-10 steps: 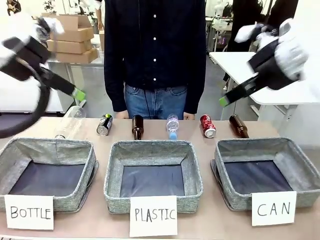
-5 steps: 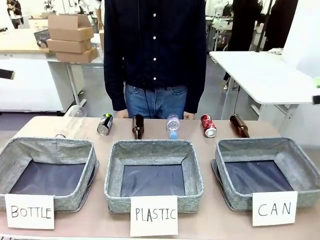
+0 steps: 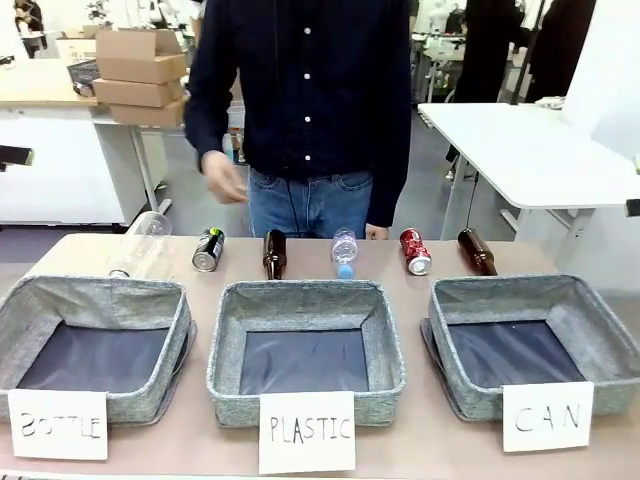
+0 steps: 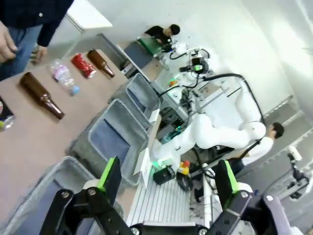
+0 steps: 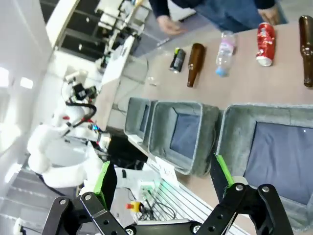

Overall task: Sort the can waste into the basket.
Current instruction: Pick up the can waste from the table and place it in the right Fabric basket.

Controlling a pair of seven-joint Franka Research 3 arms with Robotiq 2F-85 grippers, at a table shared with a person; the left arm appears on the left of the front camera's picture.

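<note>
Two cans lie on the tabletop, unsorted; both claws gape wide and empty.
The red can [image 3: 415, 251] rests right of centre, just behind the CAN basket [image 3: 465, 398], while the black can [image 3: 208, 249] sits left of centre, well apart from it. The left claw [image 4: 168, 174] and right claw [image 5: 162, 174] hold nothing. Risks: a can on its side may roll if nudged. A brown bottle [image 3: 477, 251] near the red can could be taken by mistake. The person's hand [image 3: 222, 178] hangs above the black can. Count: two cans, two brown bottles, two clear bottles, three baskets.
</note>
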